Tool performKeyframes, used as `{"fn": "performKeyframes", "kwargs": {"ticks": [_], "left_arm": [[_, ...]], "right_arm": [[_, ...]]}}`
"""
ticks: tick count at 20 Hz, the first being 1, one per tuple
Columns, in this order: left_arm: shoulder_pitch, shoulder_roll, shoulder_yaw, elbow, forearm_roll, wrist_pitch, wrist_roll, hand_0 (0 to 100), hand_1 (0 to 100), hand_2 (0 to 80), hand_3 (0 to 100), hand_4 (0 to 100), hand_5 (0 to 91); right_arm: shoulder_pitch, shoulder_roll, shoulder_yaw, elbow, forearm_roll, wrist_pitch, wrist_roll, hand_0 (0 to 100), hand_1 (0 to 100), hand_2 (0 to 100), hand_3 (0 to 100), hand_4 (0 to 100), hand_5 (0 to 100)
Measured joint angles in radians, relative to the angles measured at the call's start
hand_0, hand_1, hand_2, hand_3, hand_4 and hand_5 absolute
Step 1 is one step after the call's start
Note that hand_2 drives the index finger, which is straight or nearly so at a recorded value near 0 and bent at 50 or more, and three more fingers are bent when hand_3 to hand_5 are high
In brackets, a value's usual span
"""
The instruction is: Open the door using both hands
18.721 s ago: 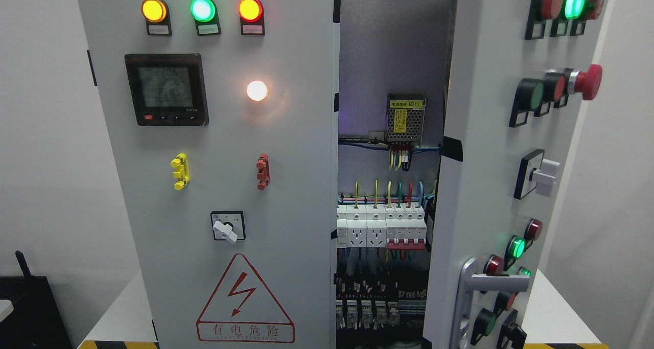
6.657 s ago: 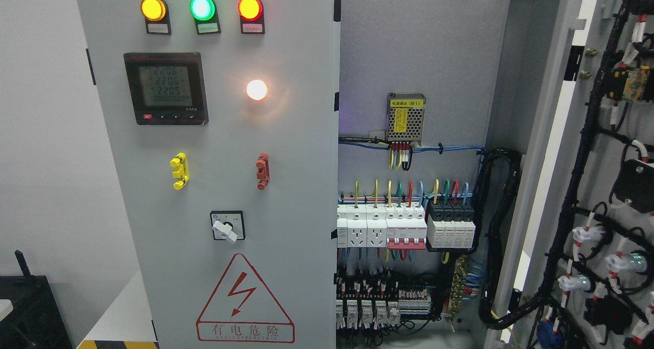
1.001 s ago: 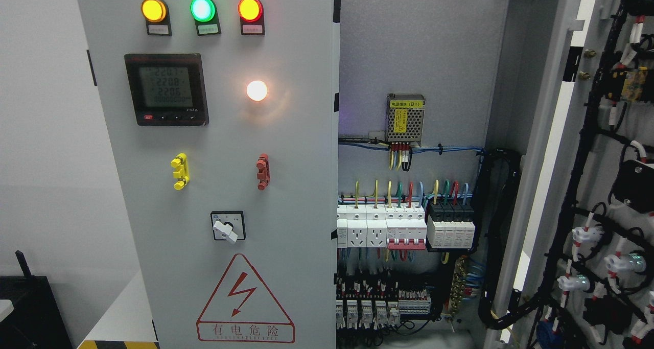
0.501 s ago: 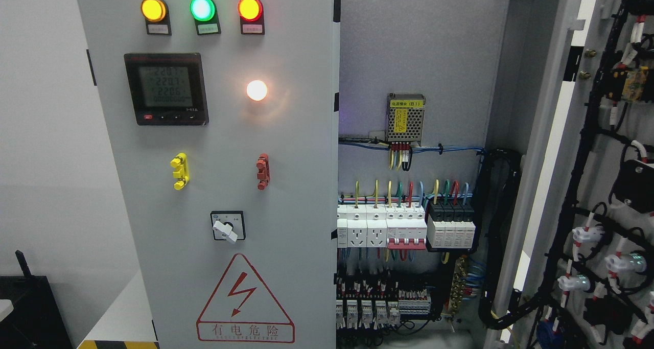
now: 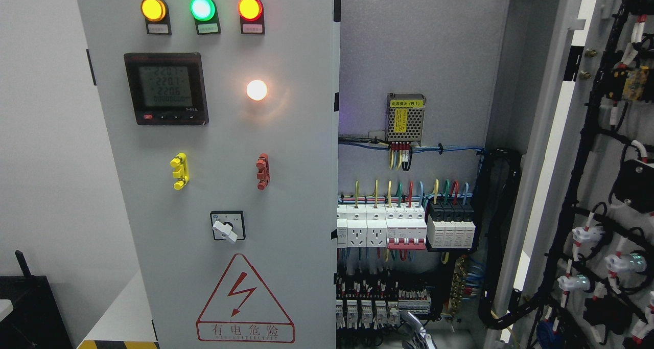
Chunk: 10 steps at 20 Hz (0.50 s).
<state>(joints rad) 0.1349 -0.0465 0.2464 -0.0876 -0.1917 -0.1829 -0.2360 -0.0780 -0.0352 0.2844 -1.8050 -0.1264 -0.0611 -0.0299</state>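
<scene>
on my left i see the closed left door (image 5: 225,185) with three lamps up top, yellow (image 5: 154,8), green (image 5: 203,8) and red (image 5: 250,8), one meter (image 5: 166,89), one white light (image 5: 256,90) and one warning triangle (image 5: 245,299). in the middle the cabinet interior (image 5: 409,57) shows one power supply (image 5: 406,118) above a row of breakers (image 5: 406,230). a hand (image 5: 418,333) peeks in at the bottom edge; i cannot tell its side or its fingers. the right door (image 5: 608,185) stands swung wide open, wiring facing me.
</scene>
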Motion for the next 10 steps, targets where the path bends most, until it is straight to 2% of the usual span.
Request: {"fn": "performKeyframes", "kwargs": {"ticks": [10], "left_arm": [[0.0, 0.0, -0.001, 0.0, 0.0, 0.0, 0.0, 12, 39, 0.0, 0, 0, 0.0]], "right_arm": [[-0.12, 0.021, 0.038, 0.054, -0.015, 0.086, 0.014, 12, 39, 0, 0, 0, 0]]}}
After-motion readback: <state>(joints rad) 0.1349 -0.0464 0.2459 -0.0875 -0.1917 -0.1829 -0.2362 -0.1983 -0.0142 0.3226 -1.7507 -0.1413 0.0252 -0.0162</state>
